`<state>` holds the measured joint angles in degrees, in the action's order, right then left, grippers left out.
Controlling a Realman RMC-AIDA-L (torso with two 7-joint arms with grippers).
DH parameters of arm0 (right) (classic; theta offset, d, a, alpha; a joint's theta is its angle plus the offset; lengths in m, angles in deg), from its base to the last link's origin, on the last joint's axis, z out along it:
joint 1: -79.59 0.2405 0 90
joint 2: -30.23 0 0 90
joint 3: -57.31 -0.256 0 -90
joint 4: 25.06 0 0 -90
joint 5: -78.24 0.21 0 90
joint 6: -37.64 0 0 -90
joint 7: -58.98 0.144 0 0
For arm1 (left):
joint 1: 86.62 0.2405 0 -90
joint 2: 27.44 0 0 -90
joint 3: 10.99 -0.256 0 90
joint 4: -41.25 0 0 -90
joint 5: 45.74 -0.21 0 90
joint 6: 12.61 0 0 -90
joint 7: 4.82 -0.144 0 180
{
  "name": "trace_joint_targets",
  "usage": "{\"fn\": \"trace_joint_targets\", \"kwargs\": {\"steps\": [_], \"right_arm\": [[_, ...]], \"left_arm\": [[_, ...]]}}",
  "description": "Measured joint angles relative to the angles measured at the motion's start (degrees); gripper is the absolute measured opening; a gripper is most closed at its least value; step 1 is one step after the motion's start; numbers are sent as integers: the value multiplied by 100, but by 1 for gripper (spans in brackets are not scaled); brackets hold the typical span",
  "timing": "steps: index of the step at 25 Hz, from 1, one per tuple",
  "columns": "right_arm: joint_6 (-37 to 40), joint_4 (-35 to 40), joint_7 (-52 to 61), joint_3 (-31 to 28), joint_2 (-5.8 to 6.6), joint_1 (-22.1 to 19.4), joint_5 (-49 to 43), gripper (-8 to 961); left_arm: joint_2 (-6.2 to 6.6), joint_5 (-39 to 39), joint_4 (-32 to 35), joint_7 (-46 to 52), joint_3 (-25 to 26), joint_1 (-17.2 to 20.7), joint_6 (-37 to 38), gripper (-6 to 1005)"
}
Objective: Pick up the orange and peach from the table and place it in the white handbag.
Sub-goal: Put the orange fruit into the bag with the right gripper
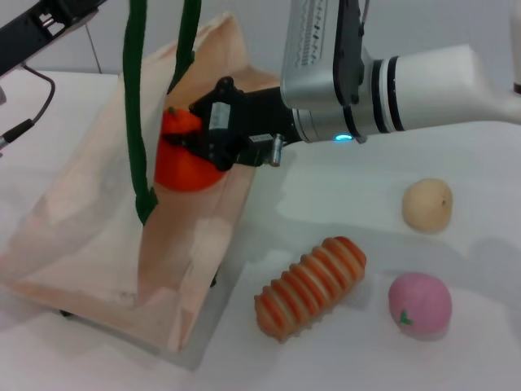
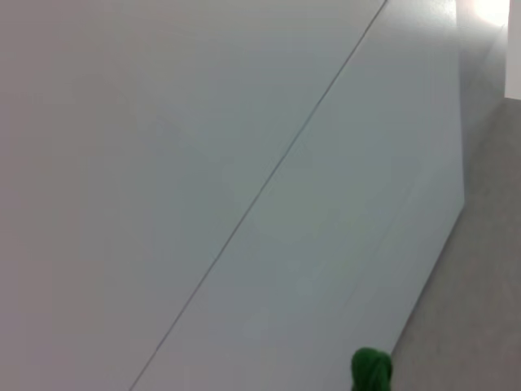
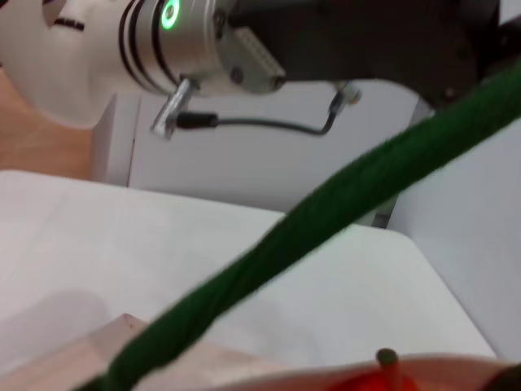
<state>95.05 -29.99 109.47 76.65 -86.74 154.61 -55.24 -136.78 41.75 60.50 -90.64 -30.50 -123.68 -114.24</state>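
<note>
Three views come back to me. In the head view, my right gripper (image 1: 189, 138) sits in the upper middle of the frame, its black fingers closed around the bright orange-red round toy orange (image 1: 183, 167), held at the open mouth of the cream-beige cloth handbag (image 1: 98, 244) that fills the left half. Part of the orange is hidden behind the gripper and the bag's cloth side, near one dark green rope handle (image 1: 137, 106), whose top is cut off by the frame edge. At lower right, the pink round toy peach (image 1: 419, 304) rests on the white table (image 1: 342, 195), near a ribbed orange-and-cream long toy (image 1: 311, 285) and below a pale beige round fruit (image 1: 426, 204). My left arm (image 1: 41, 32) is a dark sliver at upper left, its gripper out of sight.

The left wrist view gives mostly blank pale surfaces, with a green stub (image 2: 371, 371) at the bottom edge.

The right wrist view shows a green rope crossing diagonally, and only the orange's top and stem at the bottom edge.
</note>
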Motion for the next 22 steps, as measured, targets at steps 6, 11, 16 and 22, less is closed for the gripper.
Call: {"fn": "trace_joint_targets", "kwargs": {"steps": [6,11,16,22], "right_arm": [[2,-35,-28,-388,5,-10,30,66],[-462,-11,-64,-592,4,-16,36,65],[-1210,-194,-167,-616,-11,83,43,61],[-1515,-220,-177,-628,-14,34,43,58]], "left_arm": [[1,-2,0,14,10,62,51,121],[1,15,0,15,21,70,53,121],[2,30,0,7,19,26,11,121],[1,47,-45,-4,42,8,-2,120]]}}
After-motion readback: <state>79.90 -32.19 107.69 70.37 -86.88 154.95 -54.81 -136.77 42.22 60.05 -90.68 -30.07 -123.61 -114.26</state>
